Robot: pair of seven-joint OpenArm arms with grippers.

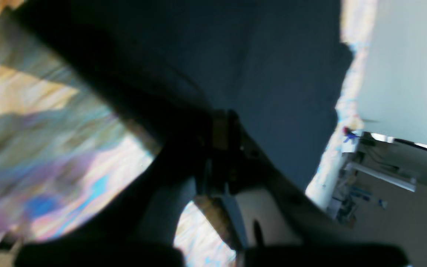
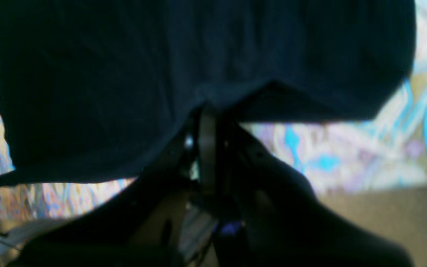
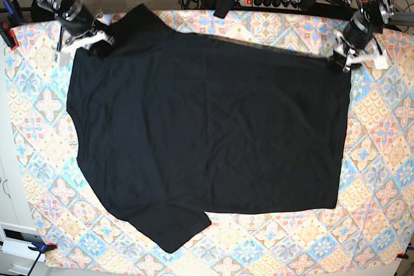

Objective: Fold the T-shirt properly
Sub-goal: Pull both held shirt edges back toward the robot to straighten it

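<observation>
Fabric of the black T-shirt [image 3: 207,127] lies spread flat across the patterned counter [image 3: 381,153], one sleeve at the near left. At the far left corner the right gripper [image 3: 97,38] is clamped on the shirt's edge; at the far right corner the left gripper [image 3: 344,61] pinches the hem, jaws together.

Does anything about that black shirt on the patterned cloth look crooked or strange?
The T-shirt lies slightly askew, not square to the table. The right gripper and left gripper each pinch a far corner. No damage shows.
</observation>
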